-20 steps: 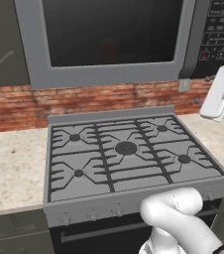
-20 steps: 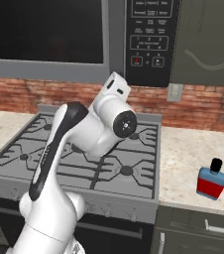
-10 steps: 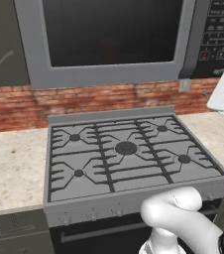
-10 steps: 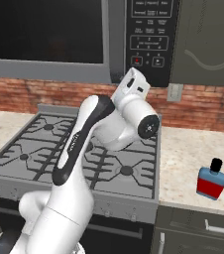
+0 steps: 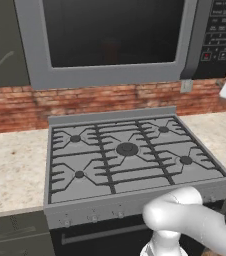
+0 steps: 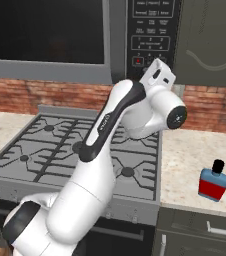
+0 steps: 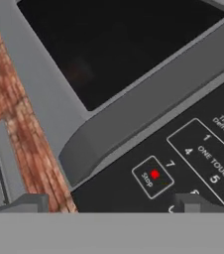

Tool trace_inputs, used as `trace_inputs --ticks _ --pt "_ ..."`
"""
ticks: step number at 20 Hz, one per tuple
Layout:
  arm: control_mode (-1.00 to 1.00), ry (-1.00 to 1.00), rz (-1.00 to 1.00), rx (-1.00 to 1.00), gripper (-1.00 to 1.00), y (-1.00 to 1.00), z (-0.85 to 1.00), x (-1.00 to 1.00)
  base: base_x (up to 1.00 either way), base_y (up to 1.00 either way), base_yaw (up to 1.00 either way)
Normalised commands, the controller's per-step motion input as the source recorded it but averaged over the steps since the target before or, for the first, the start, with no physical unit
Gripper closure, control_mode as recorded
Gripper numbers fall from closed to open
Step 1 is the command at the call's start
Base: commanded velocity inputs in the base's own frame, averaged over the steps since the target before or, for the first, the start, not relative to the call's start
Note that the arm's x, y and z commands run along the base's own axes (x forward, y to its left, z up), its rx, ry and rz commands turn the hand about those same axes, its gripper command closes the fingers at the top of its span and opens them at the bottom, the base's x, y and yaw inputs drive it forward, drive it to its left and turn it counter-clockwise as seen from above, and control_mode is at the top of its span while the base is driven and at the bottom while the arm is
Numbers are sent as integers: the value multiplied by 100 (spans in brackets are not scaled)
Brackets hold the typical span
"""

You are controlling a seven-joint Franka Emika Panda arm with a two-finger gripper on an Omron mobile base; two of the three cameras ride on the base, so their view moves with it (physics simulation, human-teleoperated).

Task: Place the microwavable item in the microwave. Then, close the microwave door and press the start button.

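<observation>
our hand (image 7: 109, 206) hangs close before the keypad panel (image 7: 193, 163) at the right side of the microwave (image 6: 85, 40), its two dark fingertips (image 7: 27, 202) standing well apart, holding nothing. just ahead of them sits the stop key with its red dot (image 7: 152, 176); number keys run off beyond it. the microwave door (image 5: 110, 42) is shut flat against the housing, and through its dark window a faint reddish-brown shape (image 5: 110, 50) shows, which we take to be the microwavable item resting inside, though it is too dim to be sure. that leaves, in our judgement, the last step: pressing start. the next move calls for finding the start key, which we cannot pick out among those in the hand view, and easing a fingertip straight onto it without brushing stop. below lies the stove (image 5: 130, 155); on the table to its right stands the blue-and-red bottle (image 6: 214, 181), well apart. against half a second ago, the arm (image 6: 110, 150) has swung further right and lifted, bringing the wrist up to the panel.
</observation>
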Motion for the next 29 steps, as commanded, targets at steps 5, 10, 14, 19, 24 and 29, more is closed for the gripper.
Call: trace_inputs --ticks 5,10,14,19,24,29 --pt "-100 0 0 0 -100 -49 0 47 0 0 0" --pt "-100 0 0 0 -100 -22 0 66 0 0 0" --pt "-100 0 0 0 -100 -2 -4 66 0 0 0" --pt "-100 1 0 0 -100 0 -10 62 0 0 0" --pt "-100 1 0 0 -100 3 -24 39 0 0 0" --pt "-100 0 0 0 -100 54 -53 4 0 0 0"
